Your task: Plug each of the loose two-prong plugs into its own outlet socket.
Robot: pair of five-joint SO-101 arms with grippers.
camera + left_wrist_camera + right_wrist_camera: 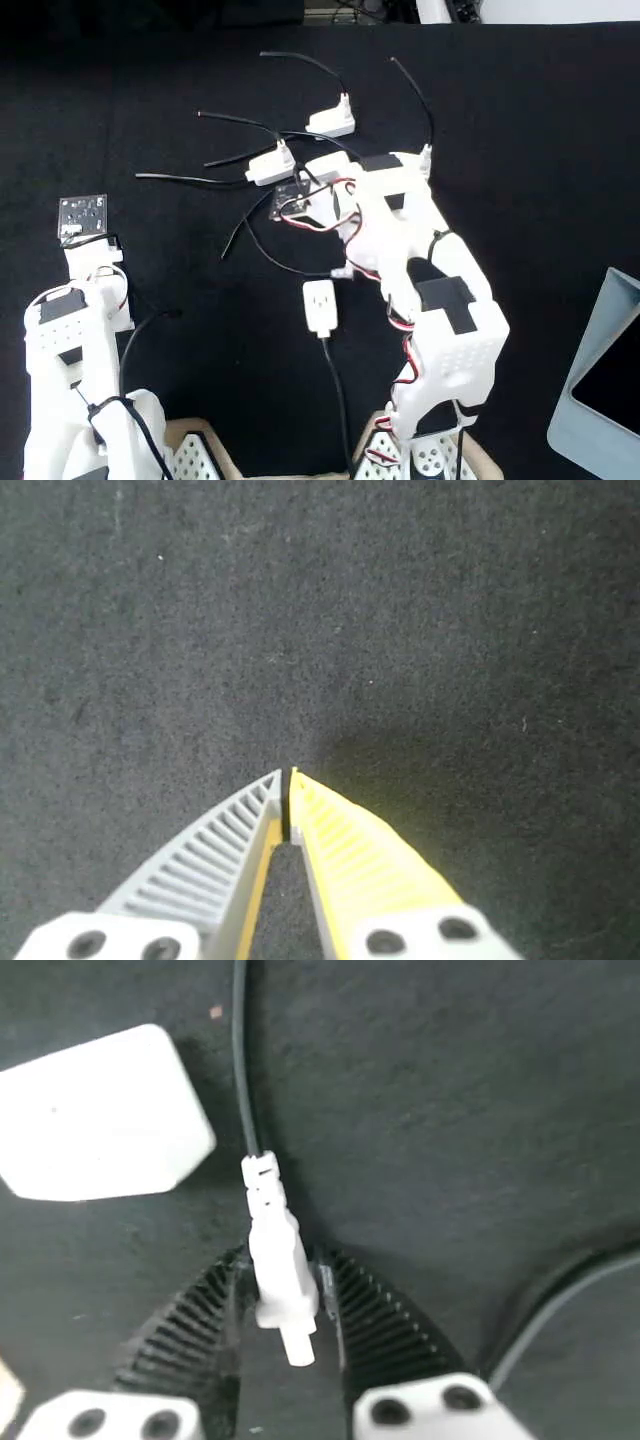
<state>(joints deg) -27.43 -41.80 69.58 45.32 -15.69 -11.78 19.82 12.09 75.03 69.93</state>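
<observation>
Plug (272, 1230) is pinched sideways in the right gripper (280, 1265), low over the black cloth (480, 1110), so that part's fine. My worry is the hold: the fingers only squeeze its narrow body, so it could twist or slide once the prongs meet any resistance. The left gripper (288, 780) sits closed on nothing, so it won't brace anything. Its cord (240, 1060) runs just beside a white block (100, 1110) and could snag or drag it. The socket (320, 305) lies loose, so it may just skid away.
</observation>
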